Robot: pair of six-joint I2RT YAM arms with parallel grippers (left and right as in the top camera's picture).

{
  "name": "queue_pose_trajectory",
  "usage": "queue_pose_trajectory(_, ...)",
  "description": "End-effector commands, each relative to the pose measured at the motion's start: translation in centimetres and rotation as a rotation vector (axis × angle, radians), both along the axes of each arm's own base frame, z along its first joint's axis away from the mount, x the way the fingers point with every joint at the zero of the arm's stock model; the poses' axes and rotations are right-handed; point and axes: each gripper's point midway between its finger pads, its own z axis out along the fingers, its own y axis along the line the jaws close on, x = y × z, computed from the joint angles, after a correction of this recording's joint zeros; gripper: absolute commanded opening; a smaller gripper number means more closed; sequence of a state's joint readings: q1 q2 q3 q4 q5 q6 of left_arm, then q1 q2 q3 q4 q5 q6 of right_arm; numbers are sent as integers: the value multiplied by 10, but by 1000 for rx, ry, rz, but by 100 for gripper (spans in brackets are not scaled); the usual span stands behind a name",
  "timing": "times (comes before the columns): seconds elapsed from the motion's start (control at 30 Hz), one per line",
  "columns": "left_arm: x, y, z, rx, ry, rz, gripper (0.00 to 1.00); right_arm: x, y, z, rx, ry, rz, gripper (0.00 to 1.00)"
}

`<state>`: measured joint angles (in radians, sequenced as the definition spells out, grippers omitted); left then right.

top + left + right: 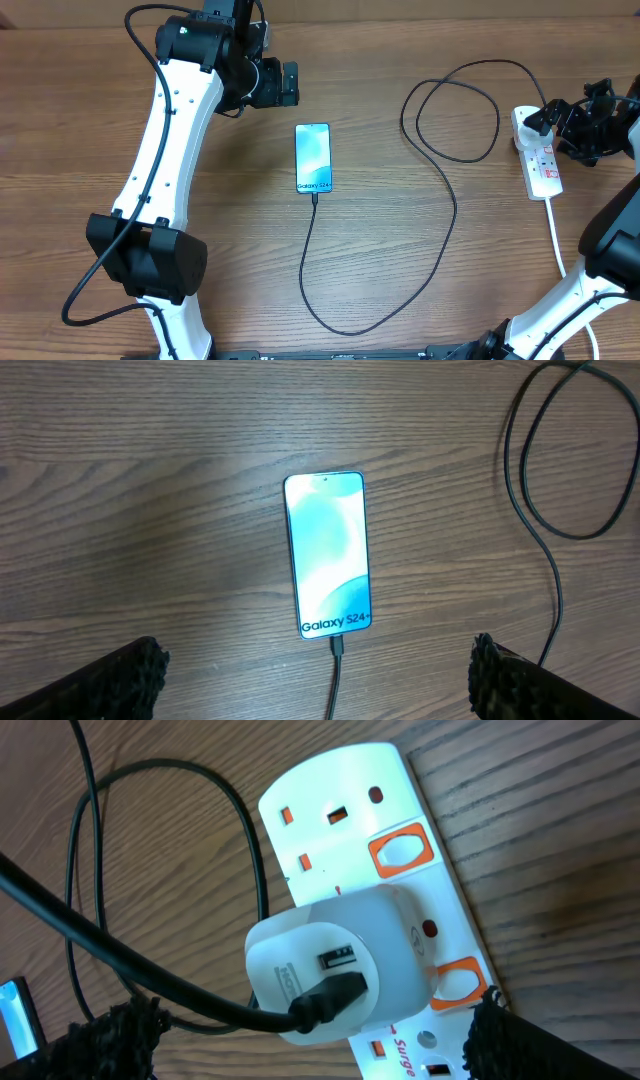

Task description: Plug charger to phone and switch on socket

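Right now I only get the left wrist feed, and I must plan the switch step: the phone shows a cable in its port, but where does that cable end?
Observer: The charger ends in a white adapter seated in the socket.
Operator: Is the right arm near it?
Observer: Yes. The right pincer is open at that adapter, which shows between its fingers in the wrist view.
Operator: And the switch?
Observer: An orange-rimmed switch sits right beside the adapter. I cannot tell whether it is on.
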<state>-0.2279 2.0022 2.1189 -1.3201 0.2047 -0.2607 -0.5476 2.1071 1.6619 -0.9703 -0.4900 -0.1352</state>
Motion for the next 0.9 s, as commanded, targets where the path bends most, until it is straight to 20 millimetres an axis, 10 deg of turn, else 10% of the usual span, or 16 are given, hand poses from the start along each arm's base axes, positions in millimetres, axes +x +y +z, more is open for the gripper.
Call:
queue_pose_trajectory(0.0,0,-1,-4,11,6,-12,100,0,2,-3,-4,-3,17,100)
queue_pose_trajectory(0.87,0,0,-4,11,6,-9,100,3,19,-30,43,-5,29,100)
